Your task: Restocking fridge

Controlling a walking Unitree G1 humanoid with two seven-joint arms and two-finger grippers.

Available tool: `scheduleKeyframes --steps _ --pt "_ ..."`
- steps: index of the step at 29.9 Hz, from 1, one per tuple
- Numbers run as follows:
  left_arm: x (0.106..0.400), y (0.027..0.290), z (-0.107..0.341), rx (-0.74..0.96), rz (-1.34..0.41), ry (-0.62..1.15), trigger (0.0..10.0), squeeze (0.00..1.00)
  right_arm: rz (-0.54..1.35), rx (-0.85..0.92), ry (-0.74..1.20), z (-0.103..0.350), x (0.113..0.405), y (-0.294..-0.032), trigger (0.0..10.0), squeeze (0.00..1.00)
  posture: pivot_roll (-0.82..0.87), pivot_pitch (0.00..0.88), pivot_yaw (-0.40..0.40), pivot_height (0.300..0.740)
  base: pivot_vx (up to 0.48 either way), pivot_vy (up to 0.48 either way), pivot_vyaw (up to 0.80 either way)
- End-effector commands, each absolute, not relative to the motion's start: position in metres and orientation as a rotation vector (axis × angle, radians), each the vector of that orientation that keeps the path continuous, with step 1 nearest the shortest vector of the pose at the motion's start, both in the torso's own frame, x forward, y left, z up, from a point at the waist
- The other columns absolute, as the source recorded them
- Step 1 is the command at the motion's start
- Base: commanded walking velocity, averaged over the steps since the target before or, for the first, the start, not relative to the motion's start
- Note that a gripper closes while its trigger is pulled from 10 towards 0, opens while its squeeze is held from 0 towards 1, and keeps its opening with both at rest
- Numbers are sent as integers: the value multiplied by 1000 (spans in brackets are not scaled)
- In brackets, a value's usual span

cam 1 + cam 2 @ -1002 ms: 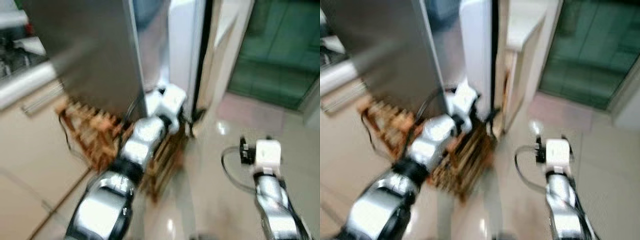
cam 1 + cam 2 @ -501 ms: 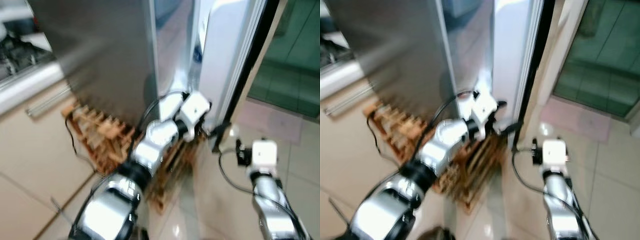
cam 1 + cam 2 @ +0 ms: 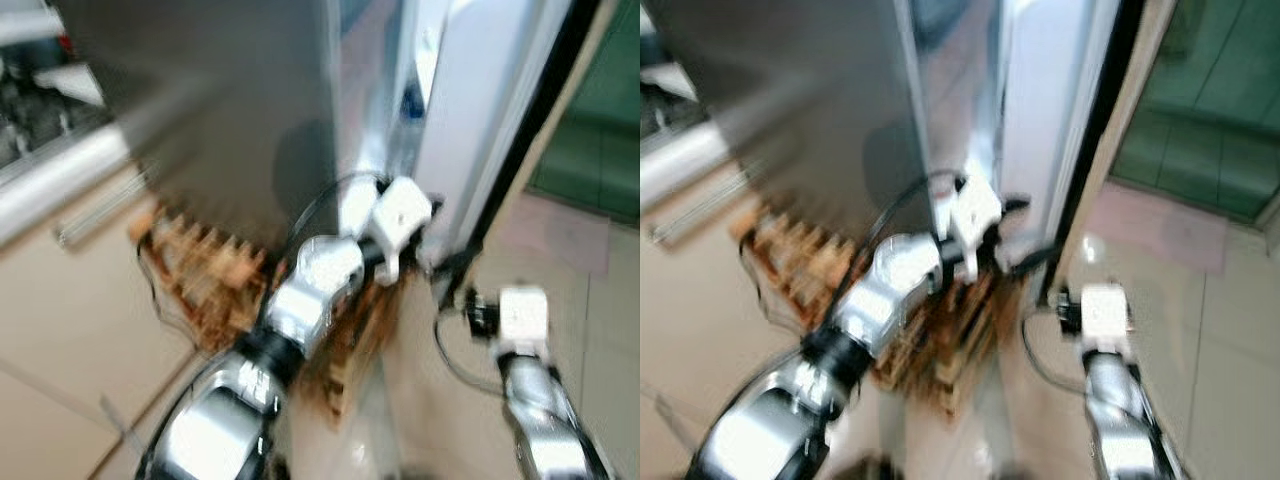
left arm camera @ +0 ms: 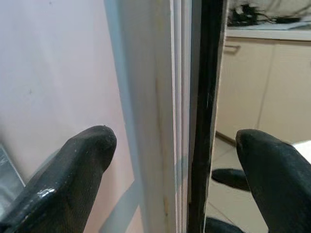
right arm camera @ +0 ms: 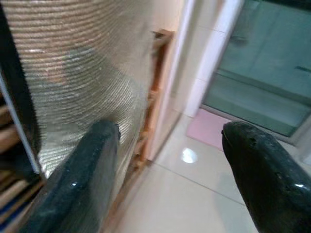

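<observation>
Reaching toward two o'clock in the left eye view, the left gripper (image 3: 425,235) sits at the fridge door (image 3: 480,120) edge, above one wooden rack (image 3: 205,280). Right eye view: right gripper (image 3: 1065,300) hangs low at five o'clock. Left wrist view: two fingers (image 4: 82,165) spread, straddling the door edge. Right wrist view: two fingers (image 5: 87,165) spread, holding nothing. Risk, I'd say: blur means motion, so the door could slip free.

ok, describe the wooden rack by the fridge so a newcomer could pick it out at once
Start from the tall steel fridge in the middle of the head views. At its foot, on the pale tiled floor, stands the wooden rack, behind the raised left arm. It is the only slatted, orange-brown thing there, between the beige cabinets and the white fridge door.
</observation>
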State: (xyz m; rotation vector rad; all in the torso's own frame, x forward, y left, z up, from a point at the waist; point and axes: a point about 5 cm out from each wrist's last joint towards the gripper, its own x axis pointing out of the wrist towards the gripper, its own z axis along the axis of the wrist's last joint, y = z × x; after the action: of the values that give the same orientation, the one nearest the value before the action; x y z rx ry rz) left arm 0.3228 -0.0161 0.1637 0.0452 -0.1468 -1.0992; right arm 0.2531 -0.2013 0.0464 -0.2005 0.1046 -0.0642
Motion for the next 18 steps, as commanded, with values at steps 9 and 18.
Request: scheduleKeyframes --steps 9,18 --pt "330 8 178 -26 -964 -140 10000 0 227 -151 107 55 253 -162 10000 59 -150 24 52 711 0 0 0" --pt "332 26 177 -83 -896 -114 10000 0 299 -161 88 63 256 -158 10000 59 -140 22 35 711 0 0 0"
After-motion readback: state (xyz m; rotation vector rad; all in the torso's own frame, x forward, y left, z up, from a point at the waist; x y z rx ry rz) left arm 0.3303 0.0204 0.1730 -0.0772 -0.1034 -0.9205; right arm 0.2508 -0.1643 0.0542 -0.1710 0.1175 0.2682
